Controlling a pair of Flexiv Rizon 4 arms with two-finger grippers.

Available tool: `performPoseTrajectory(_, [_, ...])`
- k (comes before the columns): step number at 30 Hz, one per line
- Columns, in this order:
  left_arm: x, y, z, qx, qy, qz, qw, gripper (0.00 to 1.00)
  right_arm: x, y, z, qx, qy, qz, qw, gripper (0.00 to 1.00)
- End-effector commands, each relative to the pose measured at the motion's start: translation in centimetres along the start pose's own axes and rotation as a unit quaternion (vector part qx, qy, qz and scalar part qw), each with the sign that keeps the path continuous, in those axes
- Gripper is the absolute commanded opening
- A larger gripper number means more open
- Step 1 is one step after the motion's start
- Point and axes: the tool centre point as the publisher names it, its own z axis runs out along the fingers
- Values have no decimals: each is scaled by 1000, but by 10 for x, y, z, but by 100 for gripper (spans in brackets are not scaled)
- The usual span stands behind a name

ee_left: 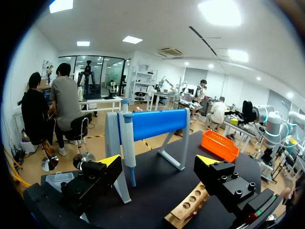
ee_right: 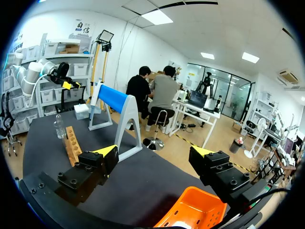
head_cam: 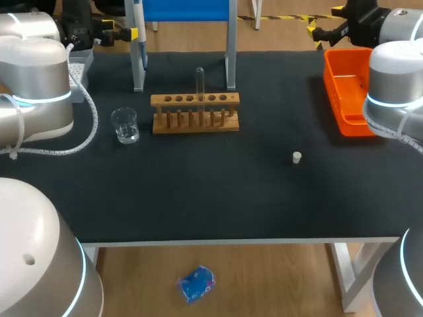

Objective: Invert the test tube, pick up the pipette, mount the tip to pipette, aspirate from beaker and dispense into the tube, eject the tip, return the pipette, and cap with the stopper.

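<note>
A clear test tube (head_cam: pixel 199 82) stands upside down in the wooden rack (head_cam: pixel 195 112) at the table's middle back; from the right wrist it shows as the test tube (ee_right: pixel 59 126) on the rack (ee_right: pixel 71 143). The pipette (head_cam: pixel 137 33) hangs on the blue stand (ee_left: pixel 157 124), just ahead of my left gripper (ee_left: pixel 159 162), pipette (ee_left: pixel 127 138) near its left finger. A glass beaker (head_cam: pixel 125 125) sits left of the rack. The small white stopper (head_cam: pixel 297 157) lies at the right. My left gripper (head_cam: pixel 121 34) and right gripper (head_cam: pixel 325 20) are both open, empty, raised at the far corners.
An orange tray (head_cam: pixel 350 92) lies at the far right, right under my right gripper (ee_right: pixel 155 152), tray (ee_right: pixel 193 214). A clear tip box (head_cam: pixel 79 66) sits at the far left, beside the stand's legs (head_cam: pixel 139 72). Bare black tabletop (head_cam: pixel 211 198) fills the near half.
</note>
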Motion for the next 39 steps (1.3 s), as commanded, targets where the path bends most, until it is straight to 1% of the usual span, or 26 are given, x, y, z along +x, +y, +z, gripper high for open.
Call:
performPoseTrajectory(1, [0,0,0,0,0,0,1000,100,0,0,0,0,0,0,1000,100])
performPoseTrajectory(33, [0,0,0,0,0,0,1000,100,0,0,0,0,0,0,1000,100])
performPoseTrajectory(35, [9,-2,-2,-3,28,30,999,100,0,0,0,0,0,0,1000,100])
performPoseTrajectory(39, [26,-2,-12,-12,71,76,994,100,0,0,0,0,0,0,1000,100])
